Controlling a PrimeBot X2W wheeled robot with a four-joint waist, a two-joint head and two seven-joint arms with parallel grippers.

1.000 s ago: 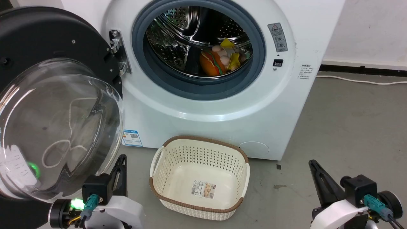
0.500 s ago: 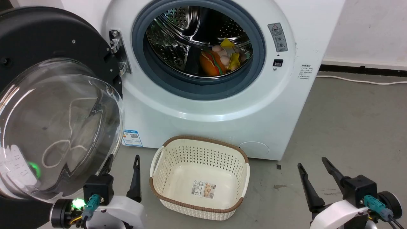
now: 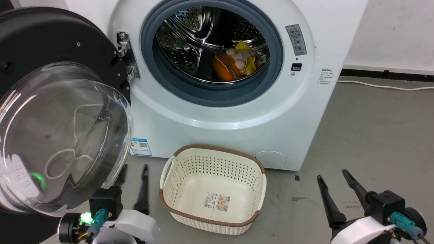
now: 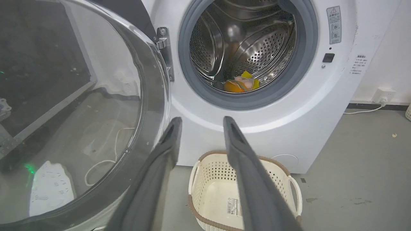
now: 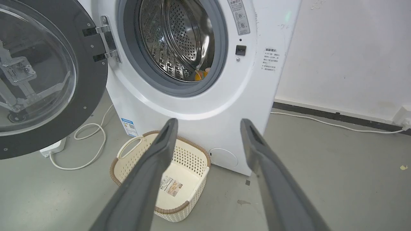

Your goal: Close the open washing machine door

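Note:
The washing machine door stands swung wide open at the left, with its black rim and clear glass bowl facing me and its metal hinge fixed to the white washing machine. The steel drum is exposed. My left gripper is open and low, just right of the door's lower edge and apart from it. In the left wrist view the left gripper points at the machine's front, with the door close on its left. My right gripper is open over the floor at the lower right, and the right gripper is empty.
A cream perforated basket with a brown rim sits empty on the floor before the machine, between my grippers. Soft toys lie in the drum. A white cable runs along the right wall. A power strip and a looped cord lie behind the door.
Both grippers were shut a second ago and have opened their fingers. The door, machine and basket have not moved.

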